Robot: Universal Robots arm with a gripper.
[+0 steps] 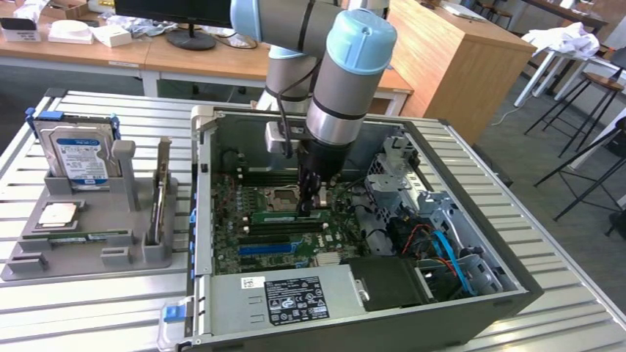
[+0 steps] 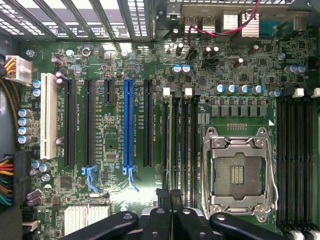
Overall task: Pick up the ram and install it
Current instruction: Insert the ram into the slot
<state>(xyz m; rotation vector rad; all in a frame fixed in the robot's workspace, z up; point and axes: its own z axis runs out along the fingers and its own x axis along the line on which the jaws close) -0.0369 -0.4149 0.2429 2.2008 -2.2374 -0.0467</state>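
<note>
The ram point(image 2: 170, 142) is a thin green stick seen edge-on, standing over the black memory slots point(image 2: 185, 145) beside the empty processor socket point(image 2: 237, 172). My gripper point(image 2: 170, 196) is shut on the ram's near end, one dark finger on each side. In the exterior view the gripper point(image 1: 315, 205) reaches down into the open computer case point(image 1: 470, 220), and the ram point(image 1: 286, 216) lies along the slots just in front of the socket point(image 1: 284, 196). Whether the ram is seated in a slot or only resting above it cannot be told.
A long blue slot point(image 2: 128, 125) and black card slots lie further along the board. On the exterior view's left, a grey fixture point(image 1: 88, 249) holds a hard drive point(image 1: 83, 158), a silver processor point(image 1: 57, 214) and an upright card point(image 1: 158, 198). The power supply point(image 1: 284, 297) fills the case's front.
</note>
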